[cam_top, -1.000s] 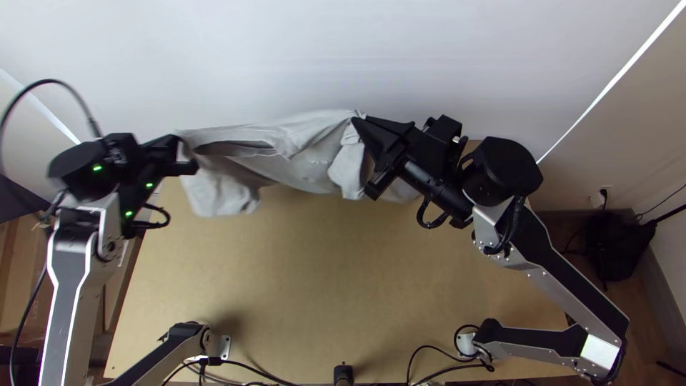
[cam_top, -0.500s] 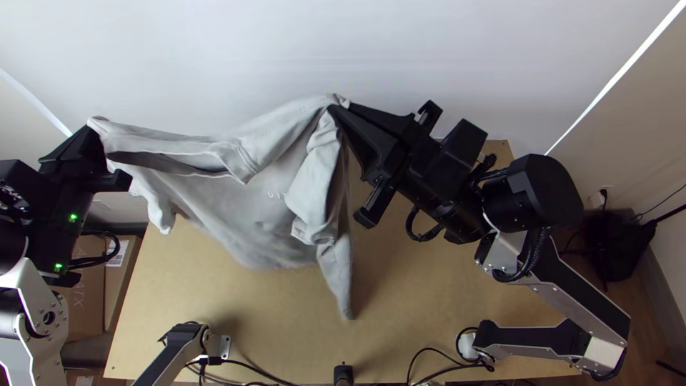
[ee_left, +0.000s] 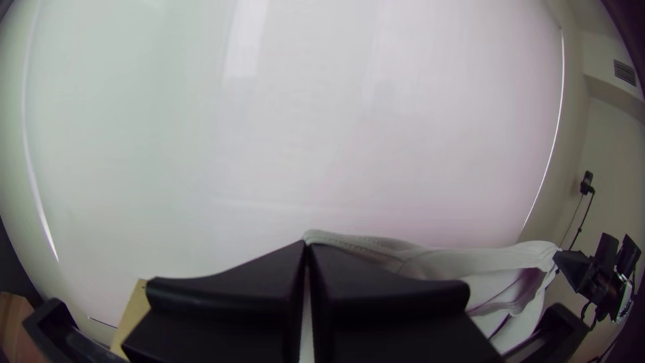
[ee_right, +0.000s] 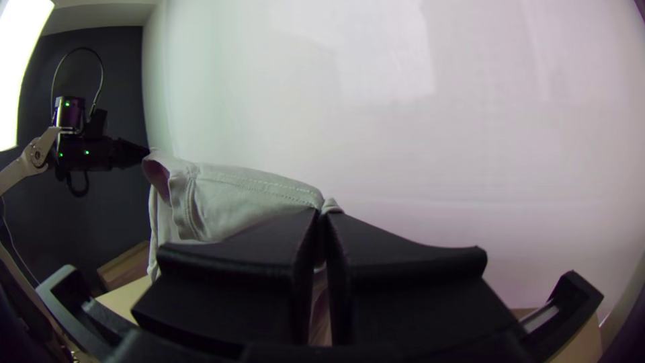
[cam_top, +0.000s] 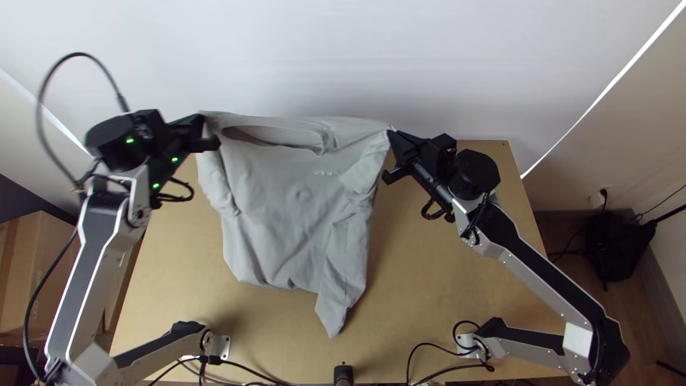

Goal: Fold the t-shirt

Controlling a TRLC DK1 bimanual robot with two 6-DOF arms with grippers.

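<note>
More t-shirt [cam_top: 282, 214] front showing than before; left gripper [cam_top: 204, 123], right gripper [cam_top: 392, 134] holding.

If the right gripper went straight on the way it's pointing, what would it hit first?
Probably the white backdrop beyond the table, though depth is unclear; the right gripper has the T-shirt pinched.

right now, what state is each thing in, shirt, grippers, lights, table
t-shirt: hanging between both grippers, creased, not folded
left gripper: shut on one upper corner of the t-shirt
right gripper: shut on the other upper corner
green lights by the left gripper: lit
table: partly hidden behind the t-shirt
</note>
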